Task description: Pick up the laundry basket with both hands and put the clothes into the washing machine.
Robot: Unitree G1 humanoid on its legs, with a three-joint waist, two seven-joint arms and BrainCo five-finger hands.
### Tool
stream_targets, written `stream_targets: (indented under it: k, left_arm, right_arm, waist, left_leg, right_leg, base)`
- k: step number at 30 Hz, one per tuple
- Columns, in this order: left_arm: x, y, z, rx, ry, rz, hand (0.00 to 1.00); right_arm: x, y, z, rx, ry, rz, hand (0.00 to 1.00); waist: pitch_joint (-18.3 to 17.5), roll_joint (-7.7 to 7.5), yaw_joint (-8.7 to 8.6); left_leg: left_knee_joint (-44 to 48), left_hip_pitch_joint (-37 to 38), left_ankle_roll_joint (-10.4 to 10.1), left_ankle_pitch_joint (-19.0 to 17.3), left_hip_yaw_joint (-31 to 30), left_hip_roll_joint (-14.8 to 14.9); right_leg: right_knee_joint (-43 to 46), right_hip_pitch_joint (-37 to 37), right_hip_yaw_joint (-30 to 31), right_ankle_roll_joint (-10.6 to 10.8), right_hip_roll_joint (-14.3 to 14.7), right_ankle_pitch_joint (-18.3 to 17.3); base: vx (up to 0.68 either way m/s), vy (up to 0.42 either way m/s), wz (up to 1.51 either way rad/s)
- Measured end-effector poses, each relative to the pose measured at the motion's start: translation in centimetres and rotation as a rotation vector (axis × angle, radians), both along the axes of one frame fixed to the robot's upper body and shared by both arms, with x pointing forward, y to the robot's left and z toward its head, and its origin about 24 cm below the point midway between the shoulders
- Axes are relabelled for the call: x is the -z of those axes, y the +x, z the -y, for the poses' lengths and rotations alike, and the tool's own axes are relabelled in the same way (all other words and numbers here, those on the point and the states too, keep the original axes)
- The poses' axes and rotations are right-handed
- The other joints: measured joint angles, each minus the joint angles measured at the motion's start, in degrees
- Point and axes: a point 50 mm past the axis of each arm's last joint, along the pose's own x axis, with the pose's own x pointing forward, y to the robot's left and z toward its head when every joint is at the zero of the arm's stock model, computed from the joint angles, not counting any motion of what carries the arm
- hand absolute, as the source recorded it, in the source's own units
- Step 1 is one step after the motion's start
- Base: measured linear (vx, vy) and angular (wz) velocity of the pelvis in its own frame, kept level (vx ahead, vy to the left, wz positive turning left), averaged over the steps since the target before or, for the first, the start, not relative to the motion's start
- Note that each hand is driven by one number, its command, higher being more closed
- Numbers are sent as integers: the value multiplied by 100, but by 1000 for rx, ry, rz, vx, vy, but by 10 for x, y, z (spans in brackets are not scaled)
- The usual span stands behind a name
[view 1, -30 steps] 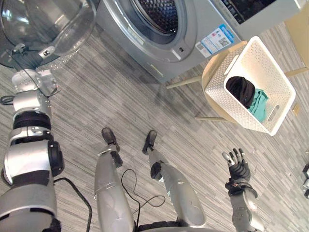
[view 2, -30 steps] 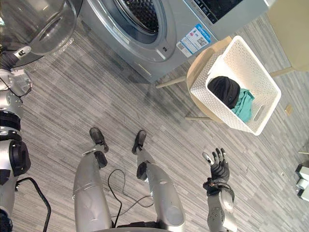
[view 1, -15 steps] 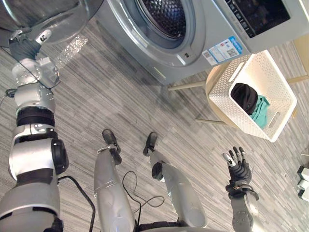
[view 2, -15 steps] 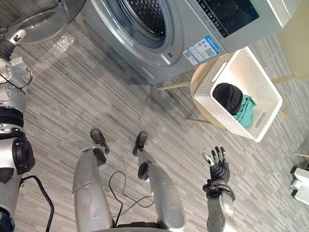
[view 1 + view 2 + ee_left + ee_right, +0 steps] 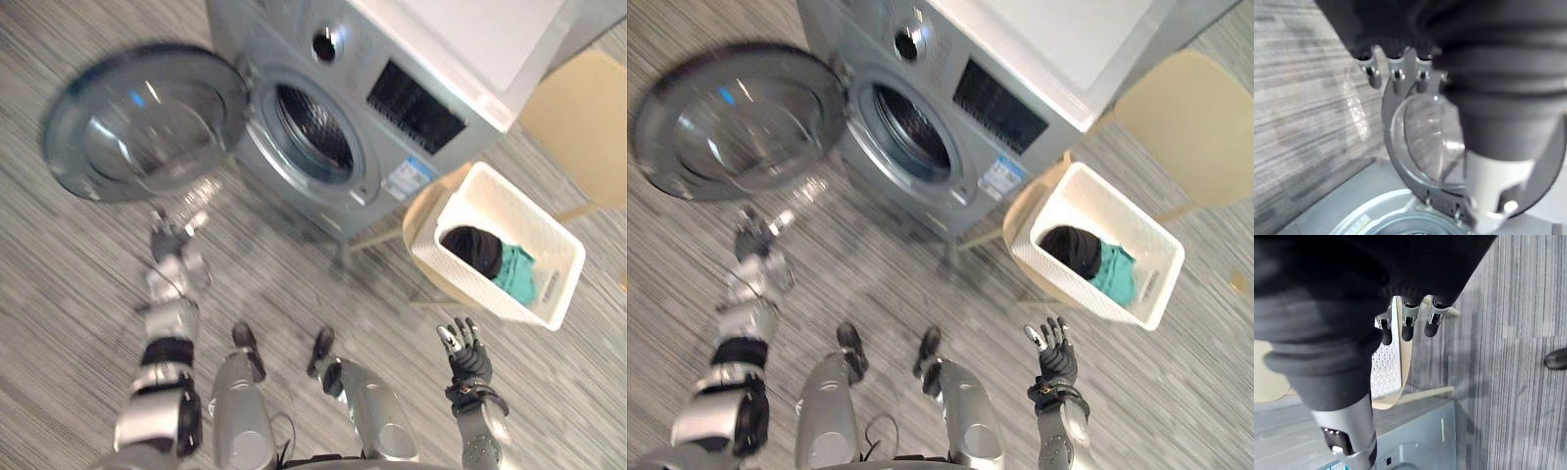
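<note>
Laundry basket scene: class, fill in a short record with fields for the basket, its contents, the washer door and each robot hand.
laundry basket: white, on a beige chair, right of the washing machine
contents: black garment, teal garment
door: open, swung to the left
left hand: open, near the door, holding nothing
right hand: open, raised, apart from the basket

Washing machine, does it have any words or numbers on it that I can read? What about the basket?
Blue and white sticker on the front of the washing machine: the print is too blurred to read.
Dark control panel: nothing on it can be read.
Basket: no words or numbers to be seen on it.
</note>
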Motion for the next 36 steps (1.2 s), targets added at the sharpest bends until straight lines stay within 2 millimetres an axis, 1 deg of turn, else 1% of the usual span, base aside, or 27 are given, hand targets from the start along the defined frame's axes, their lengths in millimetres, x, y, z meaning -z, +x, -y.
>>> stream_targets:
  k: [1,3,5,7,8,10,11,13,15,17,18,19,20,21,22,23,24,25,26,27,28,29,30,31,33,35,36]
  left_arm:
    - [17,-15,6,6,-16,-39,0]
    - [47,-54,19,12,-60,-105,0]
    - [60,-74,22,23,-56,-149,0]
    - [76,-94,32,53,-70,-208,0]
    - [80,-99,35,62,-80,-220,0]
    - [99,-116,49,100,-116,-310,0]
    - [104,-119,54,119,-129,-335,0]
    - [121,-134,71,182,-164,-428,0]
    - [134,-147,78,197,-181,-510,0]
    - [150,-168,77,186,-197,-625,0]
    - [153,-172,75,182,-198,-651,0]
    - [158,-181,72,177,-191,-700,0]
    - [162,-189,68,165,-190,-735,0]
    - [167,-204,62,137,-191,-800,0]
    - [168,-208,58,114,-200,-809,0]
    - [170,-213,54,89,-206,-824,0]
    - [170,-212,52,83,-206,-824,0]
    - [169,-213,49,72,-199,-826,0]
    - [170,-215,47,60,-198,-831,0]
    - [171,-219,46,50,-199,-849,0]
    - [173,-223,45,40,-205,-863,0]
    - [175,-233,45,21,-215,-895,0]
    - [177,-241,46,7,-225,-920,0]
    - [179,-249,47,-4,-236,-943,0]
    - [180,-259,49,-17,-244,-973,0]
    - [183,-274,57,22,-228,-1035,0]
    - [183,-274,57,34,-221,-1043,0]
  right_arm:
    - [4,-2,2,10,0,-19,0]
    - [8,-2,8,24,-10,-42,0]
    - [9,-1,8,13,-25,-52,0]
    - [7,2,11,13,-43,-46,0]
    - [6,4,12,18,-46,-42,0]
    - [3,6,17,50,-63,-46,0]
    - [3,6,19,55,-69,-48,0]
    - [1,8,21,74,-75,-48,0]
    - [1,8,22,89,-83,-59,0]
    - [1,8,24,111,-91,-70,0]
    - [1,8,24,116,-92,-73,0]
    - [1,7,25,127,-95,-79,0]
    - [1,7,25,131,-98,-76,0]
    - [-2,7,27,134,-109,-68,0]
    - [-3,6,29,139,-118,-64,0]
    - [-8,7,35,151,-141,-51,0]
    - [-11,7,38,159,-154,-42,0]
    - [-18,10,43,166,-180,-16,0]
    - [-27,13,45,175,-197,21,0]
    - [-38,18,48,188,-215,71,0]
    - [-42,20,49,193,-224,90,0]
    - [-48,26,50,199,-242,115,0]
    - [-53,30,51,213,-257,134,0]
    - [-55,32,53,221,-269,142,0]
    - [-58,35,54,234,-291,143,0]
    - [-63,40,53,225,-313,156,0]
    - [-62,40,52,227,-313,154,0]
  waist:
    - [-142,125,-4]
    - [-441,467,2]
    - [-627,613,0]
    - [-852,747,1]
    - [-877,756,0]
    - [-1047,753,-14]
    - [-1087,755,-22]
    - [-1201,753,-80]
    - [-1281,748,-132]
    - [-1366,755,-160]
    - [-1364,758,-159]
    - [-1369,775,-138]
    - [-1376,810,-127]
    - [-1374,885,-108]
    - [-1373,910,-91]
    - [-1340,938,-29]
    - [-1332,936,-15]
    - [-1315,891,6]
    - [-1286,876,-6]
    - [-1277,925,-9]
    - [-1272,936,-9]
    - [-1273,933,-10]
    - [-1274,931,-5]
    - [-1273,944,-8]
    - [-1286,1021,13]
    - [-1308,1178,32]
    - [-1314,1185,34]
  left_leg:
    - [-185,192,-9,40,-1,-105]
    - [-611,677,-22,161,6,-310]
    - [-878,923,-43,247,15,-414]
    - [-1270,1228,-59,414,2,-535]
    - [-1361,1313,-64,451,3,-554]
    - [-1608,1569,-86,561,-15,-608]
    - [-1666,1632,-88,585,-26,-624]
    - [-1769,1789,-85,637,-88,-651]
    - [-1767,1906,-87,639,-128,-646]
    - [-1638,1953,-134,594,-116,-569]
    - [-1508,1929,-159,527,-99,-508]
    - [-1169,1843,-260,274,-63,-329]
    - [-869,1748,-300,110,-53,-170]
    - [-471,1731,-442,-109,10,103]
    - [-323,1728,-516,-165,14,188]
    - [264,1597,-487,-86,-144,273]
    - [610,1440,-499,29,-377,313]
    - [1092,1216,-496,332,-773,275]
    - [1368,995,-450,457,-989,229]
    - [1465,871,-388,380,-1271,117]
    - [1392,842,-383,328,-1400,44]
    - [966,820,-455,244,-1679,-126]
    - [265,830,-474,257,-1922,-291]
    - [-258,842,-507,278,-2112,-367]
    - [-928,924,-592,341,-2348,-370]
    - [-1089,1150,-566,334,-2371,-325]
    - [-1086,1173,-544,455,-2364,-365]
  right_leg:
    - [-17,126,-2,31,-51,-45]
    - [-157,505,-36,81,-133,-94]
    - [-208,674,-73,121,-181,-120]
    - [-294,864,-115,130,-207,-126]
    - [-333,934,-122,130,-203,-126]
    - [-435,1143,-162,132,-190,-126]
    - [-454,1197,-174,134,-189,-127]
    - [-491,1372,-254,153,-200,-140]
    - [-568,1499,-293,155,-187,-146]
    - [-606,1622,-278,141,-127,-163]
    - [-633,1656,-263,147,-92,-176]
    - [-644,1691,-198,81,12,-229]
    - [-637,1705,-123,33,118,-256]
    - [-675,1796,20,-42,321,-273]
    - [-677,1822,82,-112,388,-298]
    - [-606,1844,209,-205,446,-340]
    - [-564,1847,253,-230,442,-355]
    - [-562,1872,389,-259,411,-358]
    - [-580,1885,497,-293,393,-364]
    - [-592,1875,622,-312,381,-360]
    - [-606,1875,709,-335,381,-346]
    - [-642,1853,868,-372,380,-324]
    - [-645,1765,988,-381,384,-317]
    - [-644,1706,1031,-368,400,-307]
    - [-637,1594,1185,-300,516,-286]
    - [-572,1620,1468,-125,656,-386]
    - [-529,1634,1543,-62,626,-434]
  base:
    - [181,-11,23]
    - [203,-24,23]
    - [95,-31,15]
    - [83,-46,13]
    - [43,-47,9]
    - [12,-30,9]
    - [5,-15,14]
    - [-20,-14,20]
    - [-48,-17,15]
    - [-54,-43,4]
    - [-69,-84,-12]
    - [-79,-87,-25]
    - [-92,-152,-49]
    - [-69,-129,-47]
    - [-41,-137,-53]
    - [-22,-73,-34]
    - [-15,-106,-44]
    - [-14,-98,-42]
    - [-1,-86,-56]
    - [12,-25,-48]
    - [58,10,-60]
    - [83,28,-64]
    - [113,49,-66]
    - [85,54,-51]
    - [74,82,-57]
    - [164,195,-82]
    - [250,325,-61]
